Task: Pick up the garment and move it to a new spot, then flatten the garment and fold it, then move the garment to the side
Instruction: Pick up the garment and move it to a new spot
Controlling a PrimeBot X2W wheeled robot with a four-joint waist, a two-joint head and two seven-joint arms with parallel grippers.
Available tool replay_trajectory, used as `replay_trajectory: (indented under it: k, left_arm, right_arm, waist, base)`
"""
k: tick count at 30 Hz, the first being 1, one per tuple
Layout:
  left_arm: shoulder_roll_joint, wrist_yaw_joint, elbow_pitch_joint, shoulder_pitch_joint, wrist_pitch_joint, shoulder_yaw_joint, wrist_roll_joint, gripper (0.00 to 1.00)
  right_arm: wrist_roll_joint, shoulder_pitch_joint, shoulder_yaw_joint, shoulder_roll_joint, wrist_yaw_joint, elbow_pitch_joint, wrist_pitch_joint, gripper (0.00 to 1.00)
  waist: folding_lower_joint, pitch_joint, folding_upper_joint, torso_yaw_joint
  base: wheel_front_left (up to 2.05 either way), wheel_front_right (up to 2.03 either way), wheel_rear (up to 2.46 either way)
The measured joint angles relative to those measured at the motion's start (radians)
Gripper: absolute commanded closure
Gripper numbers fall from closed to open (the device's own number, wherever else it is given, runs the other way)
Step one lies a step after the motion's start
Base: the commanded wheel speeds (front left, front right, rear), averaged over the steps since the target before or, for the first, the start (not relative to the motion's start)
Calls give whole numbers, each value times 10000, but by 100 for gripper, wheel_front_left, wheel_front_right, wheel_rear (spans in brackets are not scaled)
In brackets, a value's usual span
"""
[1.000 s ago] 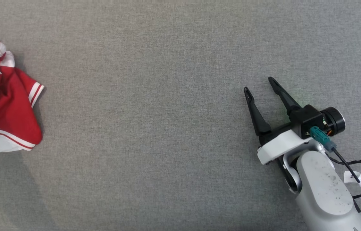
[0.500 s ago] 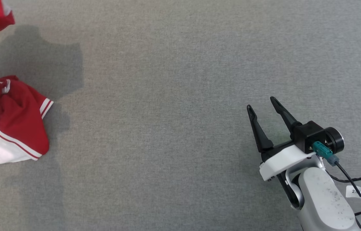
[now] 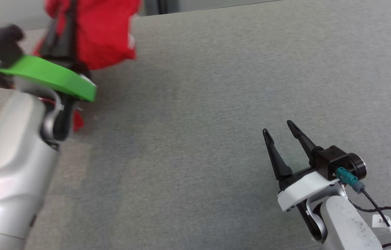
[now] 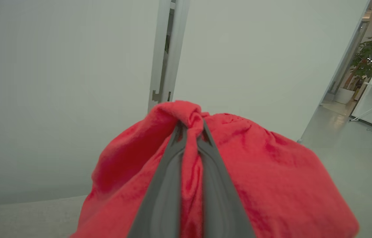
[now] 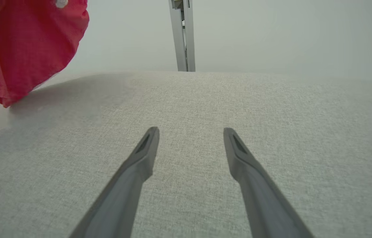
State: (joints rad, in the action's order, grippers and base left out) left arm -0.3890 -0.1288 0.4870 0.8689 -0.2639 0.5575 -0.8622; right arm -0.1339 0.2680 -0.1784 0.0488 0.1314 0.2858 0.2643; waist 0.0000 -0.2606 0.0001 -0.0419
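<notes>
The red garment (image 3: 107,31) hangs in the air at the upper left of the head view, lifted off the grey table (image 3: 216,86). My left gripper (image 4: 191,127) is shut on a bunched fold of the garment (image 4: 272,178), which drapes over both fingers in the left wrist view. Part of another red garment shows beside my left forearm (image 3: 11,166). In the right wrist view the garment (image 5: 27,46) dangles at the upper left above the table. My right gripper (image 3: 278,127) stands open at the lower right, just above the cloth surface, with nothing between its fingers (image 5: 139,162).
The table's far edge (image 3: 216,8) runs along the top of the head view, with a pale wall and a grey post (image 5: 182,36) behind it. A black cable with a white tag (image 3: 381,220) trails from my right wrist.
The head camera has tilted up and turned. My left arm has risen into view, lifting the garment off the table. The right gripper has stayed open in much the same place.
</notes>
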Motion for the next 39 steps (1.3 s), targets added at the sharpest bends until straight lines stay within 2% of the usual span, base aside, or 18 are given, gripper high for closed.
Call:
replay_trajectory:
  k: [4,11,12,13,14,18,22,32,39]
  left_arm:
    - [725,0,-104,-458,0,251,-109,100]
    - [1459,0,-46,-1480,-2,662,474,100]
    - [1532,0,6,-1623,-2,646,577,90]
    - [1607,0,46,-1791,0,602,677,51]
    - [1685,0,81,-1924,-2,558,721,0]
    - [1873,0,155,-2581,-2,119,1317,0]
    - [1944,0,153,-3378,0,-757,1937,0]
    - [2209,0,-539,-5746,-6,-3461,4288,0]
    - [2625,0,-1248,-7597,-4,-4625,5440,0]
  right_arm:
    - [-67,-182,-77,2,0,-42,0,0]
    - [-161,-546,-194,6,0,-107,0,0]
    - [-163,-593,-201,2,0,-115,0,0]
    - [-163,-635,-203,2,0,-123,0,0]
    - [-163,-667,-194,2,0,-123,0,0]
    - [-148,-766,-113,4,0,-128,0,0]
    - [-109,-891,148,6,0,-125,0,0]
    - [-111,-1139,443,4,0,261,0,0]
    - [-58,-1392,616,-2,0,499,0,0]
  waist:
    - [0,55,0,-604]
    - [0,144,0,-1708]
    - [0,158,0,-1856]
    - [0,173,0,-2000]
    - [0,184,0,-2103]
    - [0,263,0,-2463]
    - [0,417,-1,-2484]
    - [0,926,-1,-1789]
    - [0,1456,-1,-1265]
  base:
    - [0,0,0]
    - [0,0,0]
    - [0,0,0]
    - [0,0,0]
    - [0,0,0]
    - [0,0,0]
    - [0,0,0]
    - [0,0,0]
    - [0,0,0]
